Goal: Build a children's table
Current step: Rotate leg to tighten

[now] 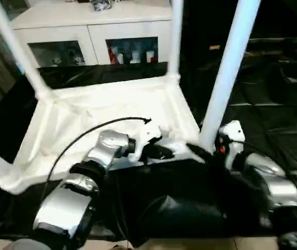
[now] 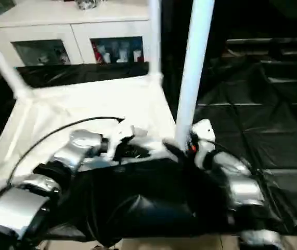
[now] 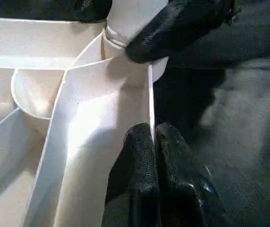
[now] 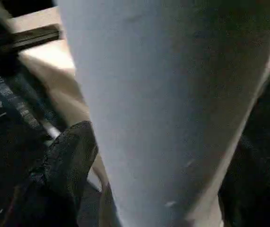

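The left gripper (image 3: 152,142) is pinched tight on the thin rim wall of the children's table (image 1: 106,112), which lies upside down on the black-covered work table (image 1: 273,109). At its three o'clock, the right gripper (image 1: 206,151) straddles the near right leg (image 1: 230,67), fingers (image 4: 66,165) spread wide around the tube.

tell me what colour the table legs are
White; the legs show best in the left eye view.
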Available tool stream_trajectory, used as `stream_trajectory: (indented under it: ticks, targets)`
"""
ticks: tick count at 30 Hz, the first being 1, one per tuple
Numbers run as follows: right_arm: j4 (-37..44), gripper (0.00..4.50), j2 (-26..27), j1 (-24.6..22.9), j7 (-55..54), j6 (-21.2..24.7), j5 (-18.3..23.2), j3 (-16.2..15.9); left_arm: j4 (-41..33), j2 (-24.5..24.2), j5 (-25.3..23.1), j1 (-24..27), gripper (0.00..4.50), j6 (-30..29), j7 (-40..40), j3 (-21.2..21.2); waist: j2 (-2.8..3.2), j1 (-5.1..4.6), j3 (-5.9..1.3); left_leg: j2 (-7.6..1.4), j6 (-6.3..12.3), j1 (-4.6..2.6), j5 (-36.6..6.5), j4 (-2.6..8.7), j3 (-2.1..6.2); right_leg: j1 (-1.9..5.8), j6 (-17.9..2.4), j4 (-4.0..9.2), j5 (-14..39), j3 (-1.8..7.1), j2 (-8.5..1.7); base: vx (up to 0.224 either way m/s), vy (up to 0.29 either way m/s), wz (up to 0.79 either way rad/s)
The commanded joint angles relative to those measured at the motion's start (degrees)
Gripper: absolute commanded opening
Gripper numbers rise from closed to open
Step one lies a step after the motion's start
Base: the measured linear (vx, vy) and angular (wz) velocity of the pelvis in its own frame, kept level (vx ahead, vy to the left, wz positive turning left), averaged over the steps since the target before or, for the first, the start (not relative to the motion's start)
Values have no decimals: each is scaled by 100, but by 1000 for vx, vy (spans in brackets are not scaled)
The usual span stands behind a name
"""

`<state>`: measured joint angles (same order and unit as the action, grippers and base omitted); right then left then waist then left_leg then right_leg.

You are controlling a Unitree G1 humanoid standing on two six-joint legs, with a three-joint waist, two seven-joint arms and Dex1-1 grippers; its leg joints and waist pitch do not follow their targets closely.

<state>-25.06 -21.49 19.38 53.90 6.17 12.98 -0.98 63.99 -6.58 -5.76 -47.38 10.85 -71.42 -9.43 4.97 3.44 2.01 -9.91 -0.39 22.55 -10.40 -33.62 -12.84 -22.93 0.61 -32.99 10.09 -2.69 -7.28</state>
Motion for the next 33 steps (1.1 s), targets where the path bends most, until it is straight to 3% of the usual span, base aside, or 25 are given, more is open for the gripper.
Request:
stream_trajectory:
  ticks: [1,3,8,12,17,22,26,28,30,33]
  targets:
    - [321,365,-154,-170,951,180,166,-559,-220,-10,152,-6,0,52,-600,-145,-101,47,-360,-330,650,-127,-1242,396,178,244,-1603,288,412,76,-176,0,0,0]
    - [384,365,-261,-202,1140,214,192,-551,-240,-62,171,5,0,34,-743,-143,-96,63,-348,-337,684,-119,-1255,400,174,235,-1636,282,393,81,-178,0,0,0]
    - [585,365,-639,-294,1720,497,409,-439,-356,-283,267,84,0,-208,-1400,-164,-112,113,-332,-361,567,-143,-1467,426,176,220,-1630,305,770,98,-189,0,0,0]
    - [636,323,-673,-327,1788,577,444,-486,-401,-295,295,132,0,-248,-1497,-163,-120,159,-333,-355,473,-146,-1437,427,175,212,-1629,298,741,103,-195,0,0,0]
    - [756,272,-678,-410,1872,694,513,-586,-456,-293,327,185,0,-262,-1560,-187,-124,175,-346,-350,547,-137,-1252,404,177,220,-1620,276,559,98,-202,0,0,0]
    - [846,262,-548,-556,1740,764,489,-586,-488,-238,311,192,0,-212,-1275,-132,-112,177,-339,-347,517,-137,-1323,411,181,214,-1567,300,756,97,-198,0,0,0]
    - [453,258,-38,-514,477,533,114,-426,-315,-74,213,46,0,-161,-219,3,-98,140,-317,-342,285,-136,-1615,457,194,193,-1477,331,1127,92,-194,0,0,0]
    - [-51,254,371,-323,-697,413,-152,-224,-200,78,156,-60,0,-180,477,98,-96,42,-267,-304,-35,-157,-2085,507,222,157,-1258,406,1953,86,-200,0,0,0]
    - [-428,250,687,-161,-1520,397,-232,-27,-157,229,154,-119,0,-234,890,160,-102,-13,-260,-298,-176,-204,-2342,520,247,127,-1106,454,2413,87,-210,0,0,0]
    - [-755,248,1135,32,-2412,388,-213,212,-164,544,123,-150,0,-236,1442,175,-113,-112,-254,-285,-215,-207,-2546,534,263,107,-941,517,2615,101,-189,0,0,0]
